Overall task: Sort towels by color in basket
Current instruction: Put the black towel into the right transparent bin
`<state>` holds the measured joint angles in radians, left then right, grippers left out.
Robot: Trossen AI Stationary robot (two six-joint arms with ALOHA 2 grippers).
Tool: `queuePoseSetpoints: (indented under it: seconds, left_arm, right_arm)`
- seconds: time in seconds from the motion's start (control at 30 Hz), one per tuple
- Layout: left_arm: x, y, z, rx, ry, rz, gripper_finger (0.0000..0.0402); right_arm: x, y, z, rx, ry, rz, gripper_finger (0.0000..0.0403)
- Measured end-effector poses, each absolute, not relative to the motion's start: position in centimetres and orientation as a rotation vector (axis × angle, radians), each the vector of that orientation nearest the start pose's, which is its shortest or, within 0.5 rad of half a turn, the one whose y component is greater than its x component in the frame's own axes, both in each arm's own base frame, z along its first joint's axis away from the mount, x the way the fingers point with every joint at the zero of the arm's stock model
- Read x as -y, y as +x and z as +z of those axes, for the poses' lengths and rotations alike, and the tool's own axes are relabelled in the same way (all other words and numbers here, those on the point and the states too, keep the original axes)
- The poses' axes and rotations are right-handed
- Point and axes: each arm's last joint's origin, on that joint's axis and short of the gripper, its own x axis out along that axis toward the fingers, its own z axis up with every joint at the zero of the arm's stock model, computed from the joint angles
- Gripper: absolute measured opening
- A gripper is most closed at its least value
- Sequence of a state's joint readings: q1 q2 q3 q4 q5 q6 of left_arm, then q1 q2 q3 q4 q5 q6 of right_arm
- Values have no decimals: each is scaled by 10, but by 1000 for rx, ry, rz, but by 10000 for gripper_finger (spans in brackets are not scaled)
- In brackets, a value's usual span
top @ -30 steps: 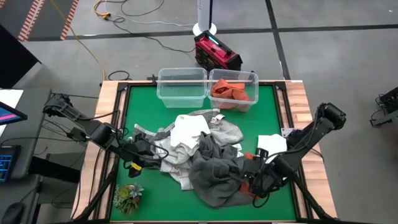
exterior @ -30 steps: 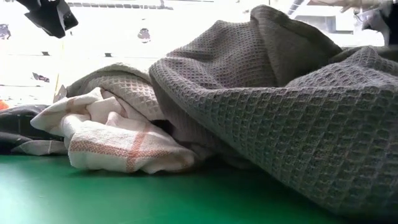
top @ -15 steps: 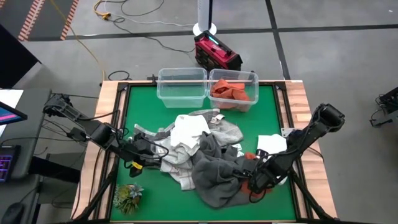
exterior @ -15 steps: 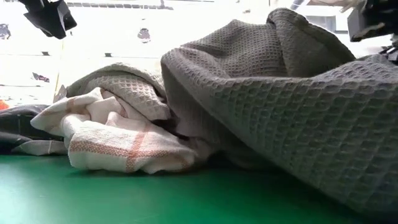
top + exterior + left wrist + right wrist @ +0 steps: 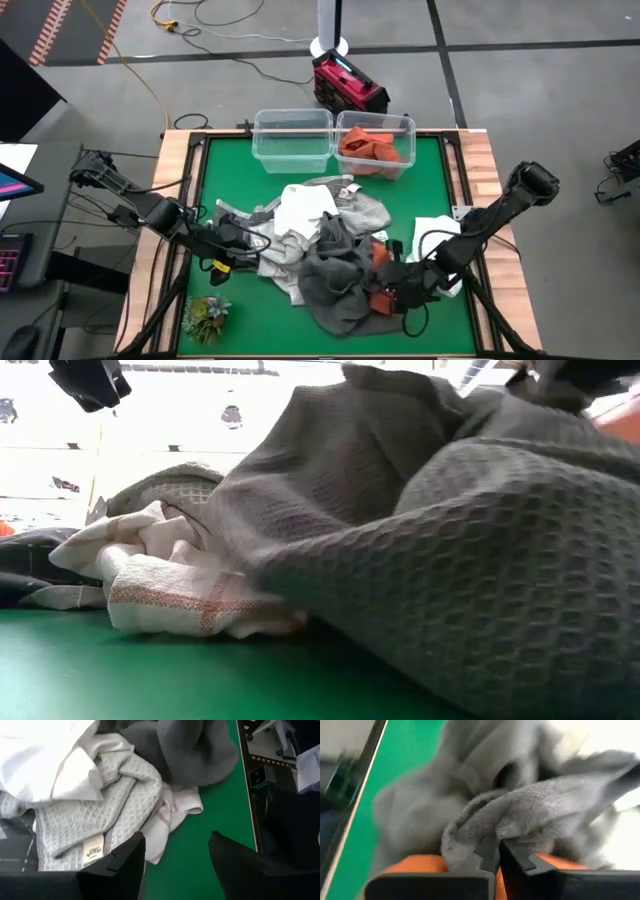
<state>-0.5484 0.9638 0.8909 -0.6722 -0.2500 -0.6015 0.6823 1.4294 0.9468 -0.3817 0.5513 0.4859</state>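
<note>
Green bench (image 5: pixel 420 170) under my heaped towels (image 5: pixel 320 245), my right tool (image 5: pixel 385 290) pinched on what looks like dark grey towel (image 5: pixel 530 815), my left tool (image 5: pixel 232 262) spread apart beside the heap.

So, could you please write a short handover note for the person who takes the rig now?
Right gripper: shut on the dark grey towel at the pile's right edge, an orange cloth beside its fingers.
Left gripper: open, raised at the pile's left side, holding nothing.
Done: orange towels lie in the right bin.
Left: the left bin is empty; white, checked and grey towels remain heaped on the green mat.
</note>
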Motion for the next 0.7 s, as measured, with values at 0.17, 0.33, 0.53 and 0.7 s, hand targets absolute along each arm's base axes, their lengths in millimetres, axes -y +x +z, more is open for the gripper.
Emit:
queuePoseSetpoints:
  seconds: [0.17, 0.33, 0.53, 0.7]
  left_arm:
    - [92, 165, 298, -724, -252, -52, 208]
    - [91, 165, 298, -717, -248, -39, 208]
    - [91, 165, 298, -713, -248, -30, 208]
    - [91, 165, 298, -713, -253, -27, 208]
  right_arm:
    - [-164, 235, 248, -556, -122, -163, 26]
    - [-163, 229, 271, -444, -206, -218, 30]
    - [-157, 217, 301, -333, -188, -208, 38]
    - [-149, 206, 298, -416, -151, -184, 101]
